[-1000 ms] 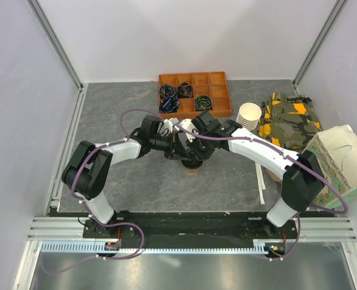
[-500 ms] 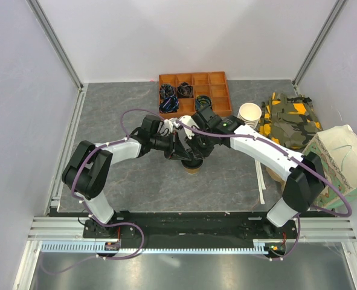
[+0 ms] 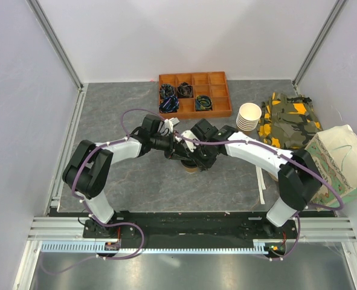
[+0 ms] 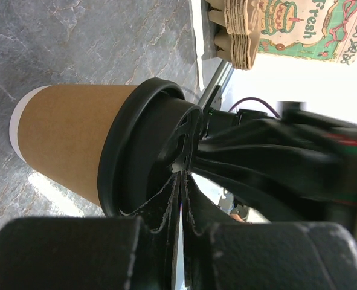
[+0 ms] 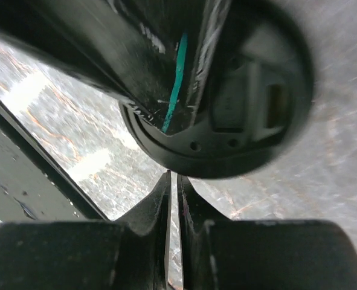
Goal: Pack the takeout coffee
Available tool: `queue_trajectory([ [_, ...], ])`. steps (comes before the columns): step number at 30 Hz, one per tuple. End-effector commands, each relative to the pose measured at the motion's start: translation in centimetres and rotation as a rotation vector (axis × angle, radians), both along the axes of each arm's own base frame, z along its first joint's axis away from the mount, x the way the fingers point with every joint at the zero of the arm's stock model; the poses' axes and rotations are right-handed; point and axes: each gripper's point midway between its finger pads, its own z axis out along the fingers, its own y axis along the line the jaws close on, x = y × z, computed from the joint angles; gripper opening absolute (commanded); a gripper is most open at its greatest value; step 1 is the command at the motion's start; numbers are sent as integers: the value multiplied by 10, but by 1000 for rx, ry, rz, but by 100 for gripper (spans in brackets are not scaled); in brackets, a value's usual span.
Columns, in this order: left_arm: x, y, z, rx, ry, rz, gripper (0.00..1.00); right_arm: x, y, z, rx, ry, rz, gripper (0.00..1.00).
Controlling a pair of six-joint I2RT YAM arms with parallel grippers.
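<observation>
The takeout coffee [image 4: 69, 142] stands upright in the middle of the table [image 3: 136, 181], right between the two arms, and both are crowded over its black lid [image 4: 143, 151]. The left gripper [image 4: 181, 172] has its fingers pinched practically together with nothing between them, tips against the lid's rim from the side. The right gripper [image 5: 173, 176] is likewise closed to a hairline gap, empty, sitting just beside the lid's edge. Looks like they're pressing the lid home before the cup heads for the paper bag [image 3: 338, 163] off to the right. To do it well, they should push straight down, gently, on opposite sides of the rim so the cup doesn't tip or crumple, and get the lid flush all round before either opens for a grasp.
</observation>
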Motion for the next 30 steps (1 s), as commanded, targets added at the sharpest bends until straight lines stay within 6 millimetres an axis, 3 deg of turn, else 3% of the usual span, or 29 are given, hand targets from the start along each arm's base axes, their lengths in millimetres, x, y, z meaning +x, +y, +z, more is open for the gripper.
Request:
queue_trajectory([
  [1,4,8,-31,95,7,26,10,3,3,-7,-1,-14,8,15],
  [10,4,8,-27,90,0,23,9,12,24,70,162,-94,20,17],
  [11,4,8,-28,93,-1,24,9,16,26,82,182,-121,12,17],
  [16,4,8,-26,89,-7,21,9,53,20,103,198,-179,-67,17],
  [21,4,8,-29,92,1,17,9,70,17,90,160,-188,-76,17],
  [28,3,9,-34,100,15,15,9,62,8,18,69,-101,-76,15],
  [30,2,10,-36,104,23,16,9,60,6,8,50,-84,-76,14],
])
